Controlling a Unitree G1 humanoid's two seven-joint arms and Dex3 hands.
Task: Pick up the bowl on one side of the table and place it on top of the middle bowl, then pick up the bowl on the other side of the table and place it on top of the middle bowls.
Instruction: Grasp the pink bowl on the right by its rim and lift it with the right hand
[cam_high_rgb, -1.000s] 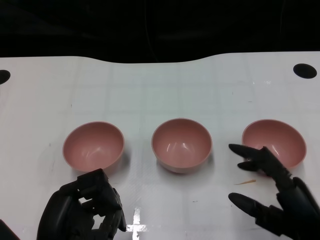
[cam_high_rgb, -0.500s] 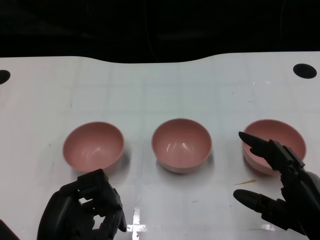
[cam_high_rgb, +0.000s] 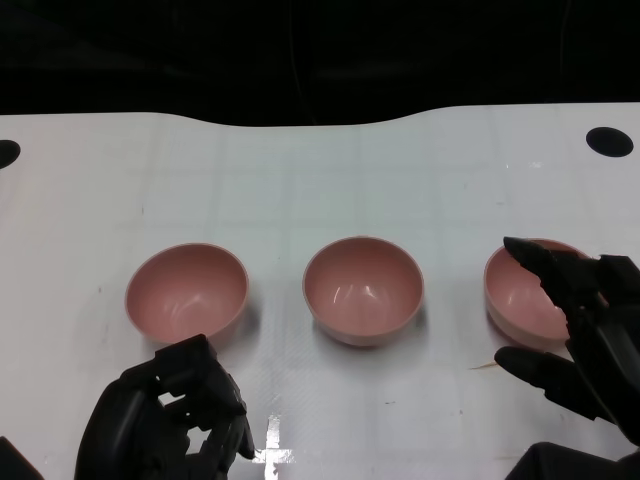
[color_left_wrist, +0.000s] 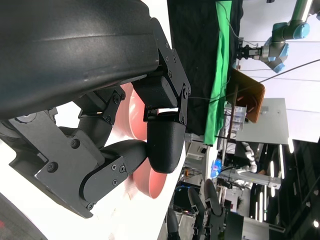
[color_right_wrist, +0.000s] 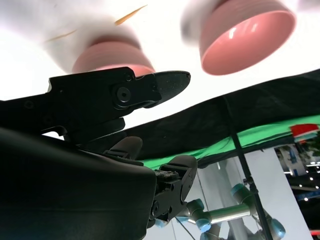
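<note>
No readable text in any view

No letters, numbers, brand marks or signs can be made out on anything the views show; the background clutter in the wrist views is too small and blurred to read.

Table (cam_high_rgb: 320, 170) as I see it — three bowls in a row: left bowl (cam_high_rgb: 186, 292), middle bowl (cam_high_rgb: 363, 288), right bowl (cam_high_rgb: 525, 292). Left hand (cam_high_rgb: 170, 420) before left bowl; right hand (cam_high_rgb: 580, 330) at right bowl.

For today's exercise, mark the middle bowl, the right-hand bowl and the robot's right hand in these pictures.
middle bowl (cam_high_rgb: 363, 288): head view, on its inner floor.
right-hand bowl (cam_high_rgb: 516, 293): head view, on its visible inner wall.
right hand (cam_high_rgb: 585, 325): head view, on the middle of the hand.
</note>
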